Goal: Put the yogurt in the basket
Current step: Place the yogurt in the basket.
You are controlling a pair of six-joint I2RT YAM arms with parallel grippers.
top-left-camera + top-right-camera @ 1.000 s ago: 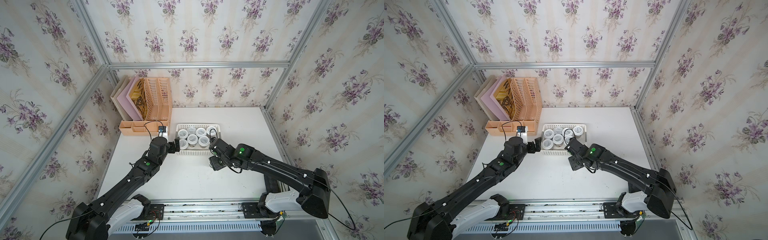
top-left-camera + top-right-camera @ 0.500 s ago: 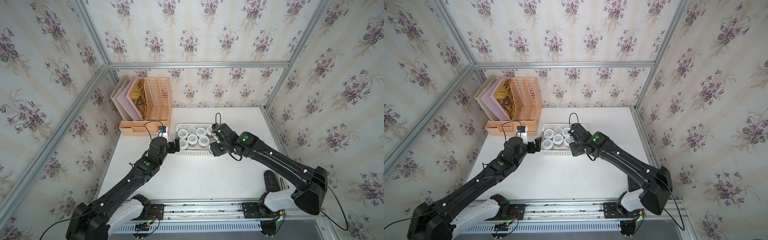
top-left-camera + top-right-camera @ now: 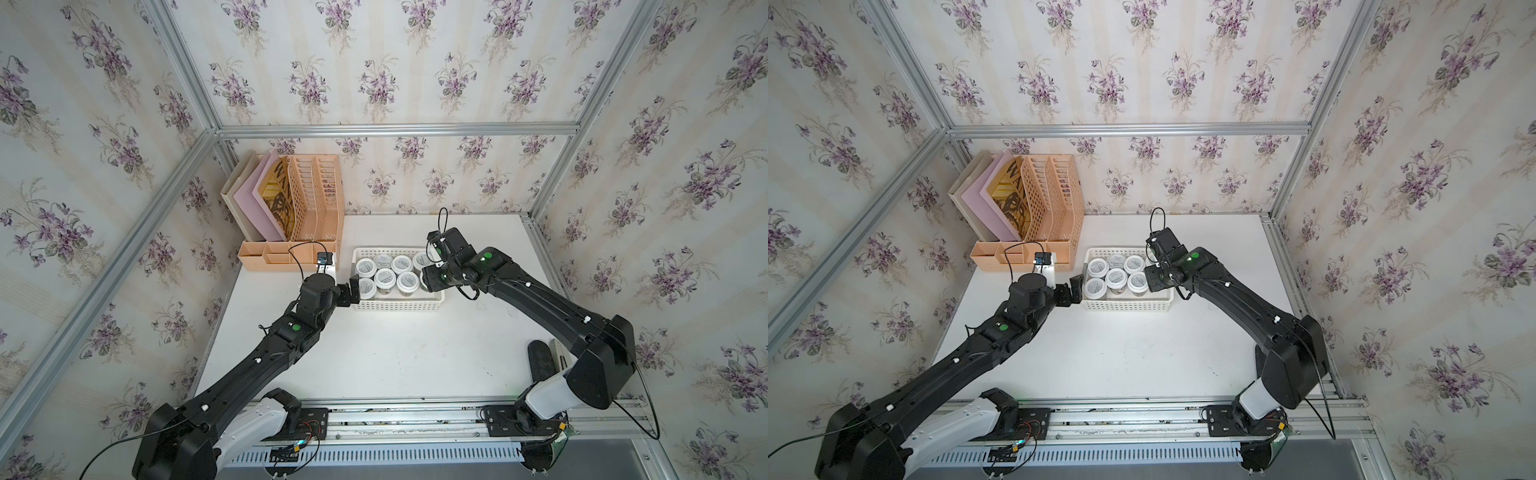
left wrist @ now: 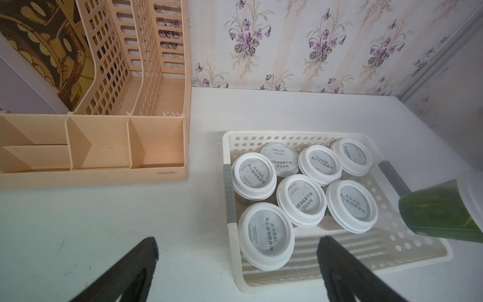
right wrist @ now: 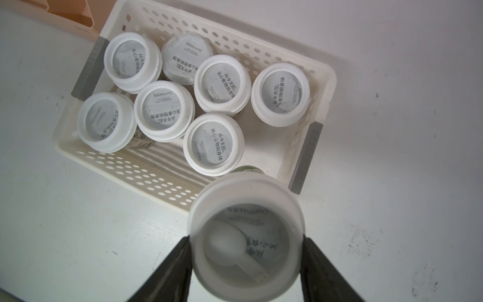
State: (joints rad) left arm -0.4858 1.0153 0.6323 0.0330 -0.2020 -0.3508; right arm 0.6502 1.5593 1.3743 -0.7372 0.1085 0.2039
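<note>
The right wrist view alone shows right jaws clamping a yogurt cup (image 5: 245, 235) over the basket's (image 5: 235, 39) edge. Seven cups (image 5: 213, 143) sit inside; left jaws spread wide.

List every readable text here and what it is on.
"deli": front of the peach organizer.
"从今天起,关心食物和身体": yogurt lids.
"Oarmilk": same lids, near the rim.
"WAN": brown cover in the organizer; the rest is hidden.
Finer print on the lids: too small to read.
</note>
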